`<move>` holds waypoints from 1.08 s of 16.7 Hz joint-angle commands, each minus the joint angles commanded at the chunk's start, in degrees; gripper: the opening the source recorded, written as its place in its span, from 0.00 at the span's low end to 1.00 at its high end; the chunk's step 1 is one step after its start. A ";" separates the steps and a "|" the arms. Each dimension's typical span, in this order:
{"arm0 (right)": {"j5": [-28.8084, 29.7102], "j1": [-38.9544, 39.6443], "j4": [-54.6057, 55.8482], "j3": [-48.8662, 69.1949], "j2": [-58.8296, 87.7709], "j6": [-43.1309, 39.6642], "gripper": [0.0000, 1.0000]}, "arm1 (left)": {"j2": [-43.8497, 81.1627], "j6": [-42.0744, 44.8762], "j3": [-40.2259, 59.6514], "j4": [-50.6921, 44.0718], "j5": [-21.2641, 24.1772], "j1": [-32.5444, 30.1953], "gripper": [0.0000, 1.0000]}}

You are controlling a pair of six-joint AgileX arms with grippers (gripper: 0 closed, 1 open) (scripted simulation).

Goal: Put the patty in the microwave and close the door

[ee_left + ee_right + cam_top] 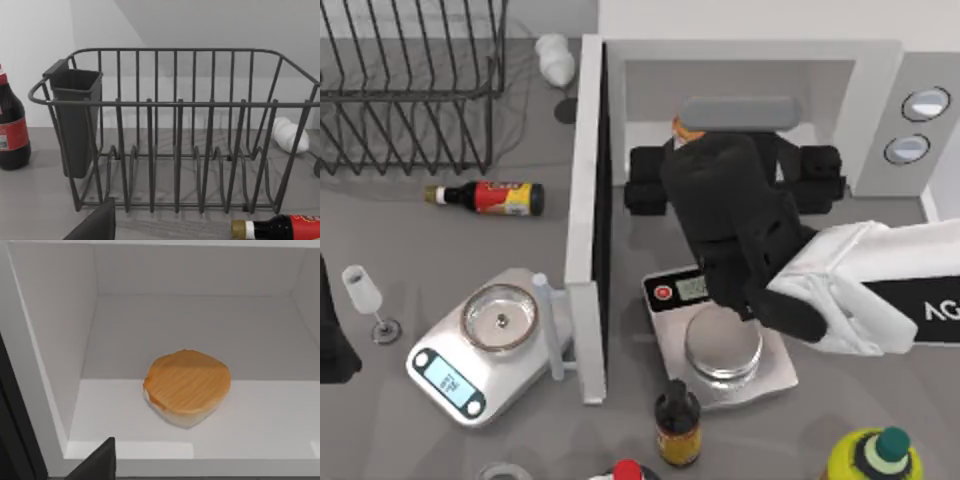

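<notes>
One patty (187, 386) lies flat on the pale floor of the microwave (760, 62), near the middle of the cavity, golden-brown face up and paler underside against the floor. Being a round disc, it shows no long axis and no pointing direction. A small orange sliver of it also appears in the top view (677, 128), at the mouth of the cavity just behind the right arm.

The right gripper (735, 180) sits at the microwave opening, directly in front of the patty and apart from it. Its fingers are spread wide, one dark pad to each side of the opening, and they hold nothing.

The door (586, 215) stands fully open, swung out toward the front of the tabletop (400, 260) on the cavity's left side, dark inner edge facing the arm and bar handle (548, 325) on its outer face.

The left arm is parked at the left edge of the tabletop; whether its gripper is spread or pressed together cannot be told. Its wrist camera faces a wire dish rack (175, 130).

A silver scale (725, 345) lies under the right arm, in front of the microwave.
</notes>
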 joint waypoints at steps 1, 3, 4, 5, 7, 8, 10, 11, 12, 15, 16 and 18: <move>0.04 0.01 -1.24 0.51 -1.14 0.01 1.00 | 0.00 0.00 0.00 0.00 0.00 0.00 1.00; 0.07 0.02 -1.96 0.85 -1.80 0.02 1.00 | 0.00 0.00 0.00 0.00 0.00 0.00 1.00; 0.07 0.02 -1.96 0.85 -1.80 0.02 1.00 | 0.00 0.00 0.00 0.00 0.00 0.00 1.00; 0.07 0.02 -1.96 0.85 -1.80 0.02 1.00 | 0.00 0.00 0.00 0.00 0.00 0.00 1.00; 0.07 0.00 -1.79 0.73 -1.67 0.01 1.00 | 0.00 0.00 0.00 0.00 0.00 0.00 1.00; -0.24 -0.30 -1.92 0.35 -2.28 -0.13 1.00 | 0.00 0.00 0.00 0.00 0.00 0.00 1.00; -1.76 -1.76 -2.56 -1.51 -5.34 -0.77 1.00 | 0.00 0.00 0.00 0.00 0.00 0.00 1.00; -2.93 -2.89 -3.05 -2.94 -7.78 -1.27 1.00 | 0.00 0.00 0.00 0.00 0.00 0.00 1.00; -4.32 -4.24 -3.65 -4.65 -10.84 -1.86 1.00 | 0.00 0.00 0.00 0.00 0.00 0.00 1.00; -9.71 -9.54 -5.95 -11.31 -23.58 -4.17 1.00 | 0.00 0.00 0.00 0.00 0.00 0.00 1.00; -11.85 -11.67 -6.86 -13.97 -28.93 -5.09 1.00 | 0.00 0.00 0.00 0.00 0.00 0.00 1.00; -16.55 -16.35 -8.86 -19.80 -40.80 -7.11 1.00 | 0.00 0.00 0.00 0.00 0.00 0.00 1.00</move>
